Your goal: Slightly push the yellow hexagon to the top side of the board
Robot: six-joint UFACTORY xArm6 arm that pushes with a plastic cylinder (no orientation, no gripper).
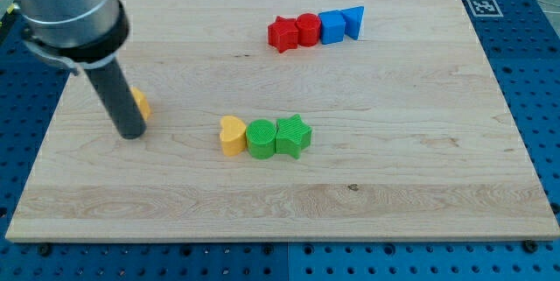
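Note:
The yellow hexagon (140, 103) lies at the view's left on the wooden board (394, 185), mostly hidden behind my rod. My tip (131, 132) rests on the board just below and to the left of the hexagon, touching or nearly touching it. Only the hexagon's right edge shows.
A yellow heart (232, 135), a green round block (260, 137) and a green star (293, 135) stand in a row at the middle. A red star (282, 33), a red round block (307, 29), a blue square (332, 27) and a blue triangle (353, 21) form a row near the top.

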